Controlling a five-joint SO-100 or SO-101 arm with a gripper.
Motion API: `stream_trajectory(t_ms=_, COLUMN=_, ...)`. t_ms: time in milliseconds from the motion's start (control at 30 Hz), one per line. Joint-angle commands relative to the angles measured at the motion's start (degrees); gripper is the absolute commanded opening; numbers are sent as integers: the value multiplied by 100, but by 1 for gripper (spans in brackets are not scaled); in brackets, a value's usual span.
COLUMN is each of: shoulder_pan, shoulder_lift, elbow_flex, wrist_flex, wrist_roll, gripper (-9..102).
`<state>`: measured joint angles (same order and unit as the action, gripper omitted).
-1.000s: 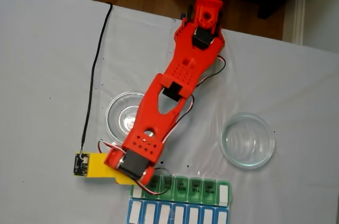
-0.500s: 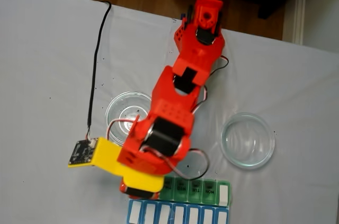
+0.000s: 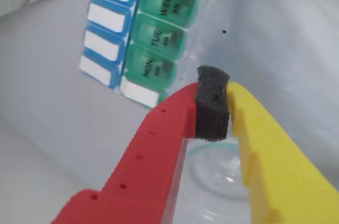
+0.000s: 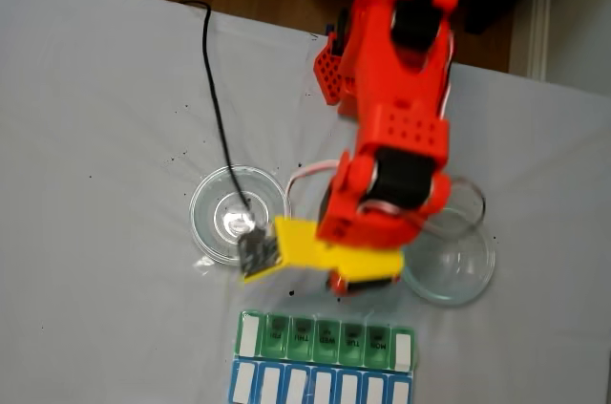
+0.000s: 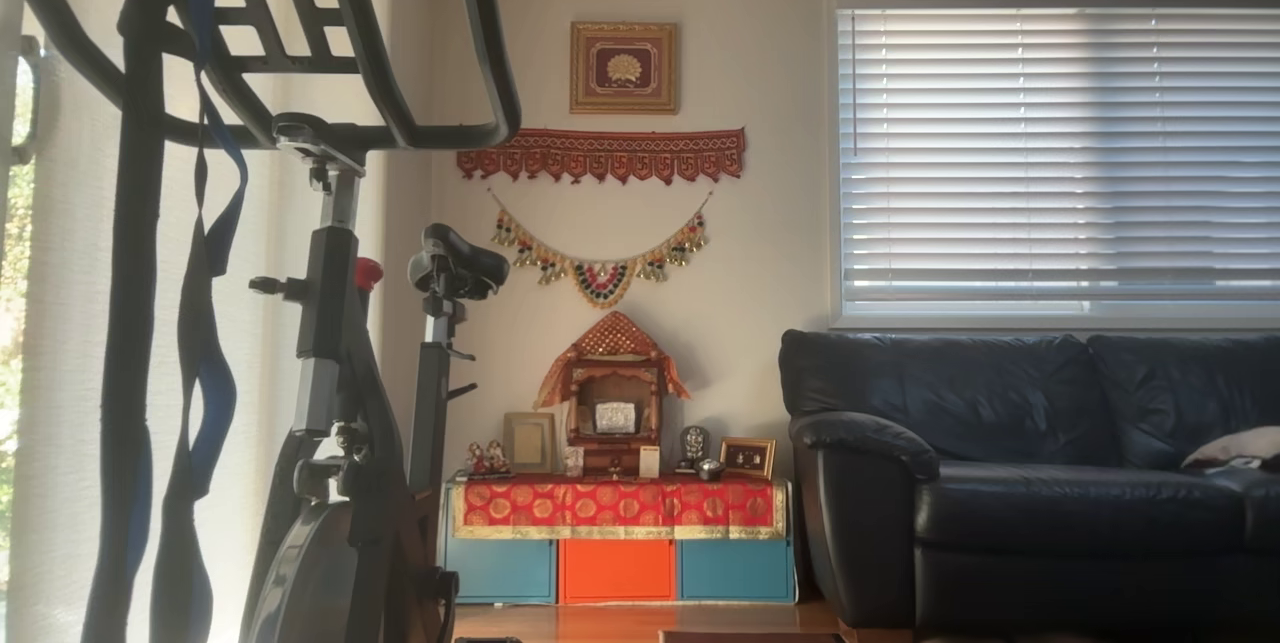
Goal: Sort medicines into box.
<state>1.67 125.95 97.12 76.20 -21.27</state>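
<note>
Reading box (image 3: 159,38) lids: MON/TUE/WED AM | claw (image 3: 212,108) closed, pinching a black foam block

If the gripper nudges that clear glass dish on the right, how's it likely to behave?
The glass dish looks low and wide, so it would probably slide on the tablecloth rather than tip. Its smooth rim likely gives the gripper little to grip. Being glass, it may chip if knocked against the pill organiser.
</note>
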Motion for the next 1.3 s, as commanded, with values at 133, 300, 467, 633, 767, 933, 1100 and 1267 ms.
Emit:
stream_trajectory(t_ms=133, shoulder_pan=-246, shoulder_lift=2707, elbow_flex=2874, wrist_flex=-1160, wrist_roll=-1037, gripper=1)
stream_trajectory(t_ms=300, shoulder_pan=-439, shoulder_lift=4641, elbow_flex=4878, wrist_flex=-1257, wrist_roll=-1521, gripper=1)
stream_trajectory(t_ms=467, shoulder_pan=-659, shoulder_lift=5309, elbow_flex=5678, wrist_flex=-747, wrist_roll=-2004, gripper=1)
stream_trajectory(t_ms=633, shoulder_pan=-870, shoulder_lift=5309, elbow_flex=6223, wrist_flex=-703, wrist_roll=-2092, gripper=1)
stream_trajectory(t_ms=767, shoulder_pan=-1072, shoulder_lift=5300, elbow_flex=6662, wrist_flex=-448, wrist_roll=-2241, gripper=1)
stream_trajectory(t_ms=933, shoulder_pan=-1020, shoulder_lift=5300, elbow_flex=7128, wrist_flex=-439, wrist_roll=-2241, gripper=1)
stream_trajectory(t_ms=1100, shoulder_pan=-738, shoulder_lift=5309, elbow_flex=7137, wrist_flex=-53, wrist_roll=-2672, gripper=1)
stream_trajectory(t_ms=1267, shoulder_pan=-782, shoulder_lift=5309, elbow_flex=7137, wrist_flex=703, wrist_roll=-2540, gripper=2)
